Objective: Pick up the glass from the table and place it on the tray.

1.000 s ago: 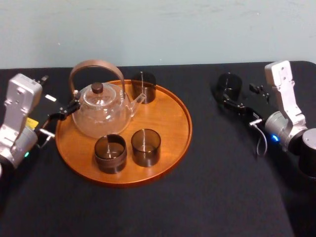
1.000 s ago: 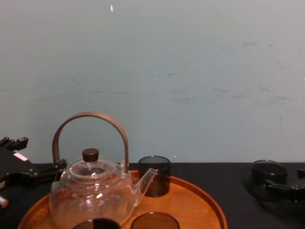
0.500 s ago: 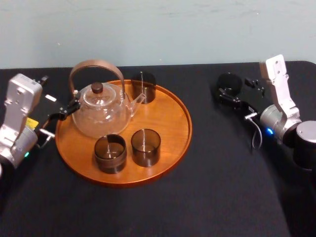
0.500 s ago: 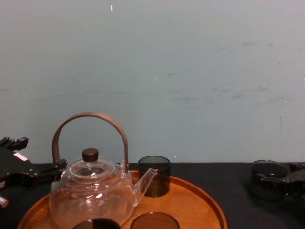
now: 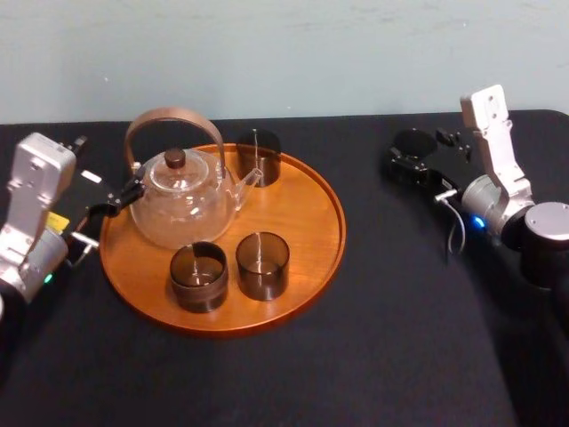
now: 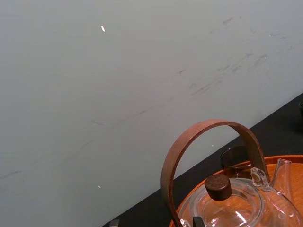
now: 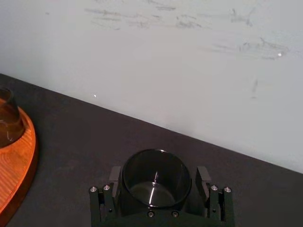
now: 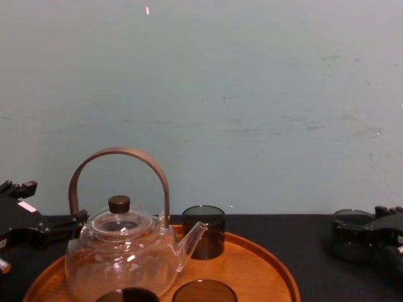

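**Right gripper at the glass, far right of the surface**

1. Glass. The glass (image 5: 415, 142) is a short, straight-walled cylinder of dark smoked glass with an open top. It stands upright on the matte black surface (image 5: 400, 294), near the far edge and toward the right edge, well apart from the tray (image 5: 307, 218).

2. Right gripper. The right gripper (image 7: 158, 175) is level with the glass. Its black fingers (image 7: 115, 176) are spread wide, one on each side of the glass wall, and the glass sits between them. Whether the pads touch the wall cannot be told.

3. Tray. The tray is round, orange-brown wood with a smooth finish and a low raised rim. It lies on the left half of the surface.

4. Tray load. A clear, rounded glass teapot (image 5: 182, 209) with a bent wooden hoop handle and a dark knob lid stands on the tray's left part. Three tray glasses, dark and cylindrical, stand upright: one (image 5: 259, 156) at the far rim beside the spout, two (image 5: 199, 276) (image 5: 262, 265) side by side at the near rim.

5. Left gripper. The left gripper (image 5: 124, 197) rests at the tray's left rim, beside the teapot. It is open.
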Available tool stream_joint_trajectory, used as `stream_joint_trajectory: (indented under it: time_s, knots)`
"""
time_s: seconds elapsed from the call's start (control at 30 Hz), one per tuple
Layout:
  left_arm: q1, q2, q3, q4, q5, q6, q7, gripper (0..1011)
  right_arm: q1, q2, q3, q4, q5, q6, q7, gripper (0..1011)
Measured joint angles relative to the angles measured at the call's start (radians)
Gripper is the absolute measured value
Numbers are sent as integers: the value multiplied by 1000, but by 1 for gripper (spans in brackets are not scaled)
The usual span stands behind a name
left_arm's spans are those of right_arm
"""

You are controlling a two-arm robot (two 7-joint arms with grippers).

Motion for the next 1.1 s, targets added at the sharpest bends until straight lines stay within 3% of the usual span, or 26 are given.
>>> stream_joint_trajectory:
  time_s: [0.2, 0.53, 0.73, 1.1]
  knots:
    - [0, 0, 0, 0, 0, 0, 0, 1010, 22, -9, -1, 32, -4, -8, 1, 1002]
    - [0, 0, 0, 0, 0, 0, 0, 1010, 21, -8, -1, 30, -4, -9, 1, 1003]
    - [0, 0, 0, 0, 0, 0, 0, 1010, 20, -7, -1, 28, -4, -9, 2, 902]
    - [0, 0, 0, 0, 0, 0, 0, 1009, 19, -7, 0, 26, -4, -8, 1, 898]
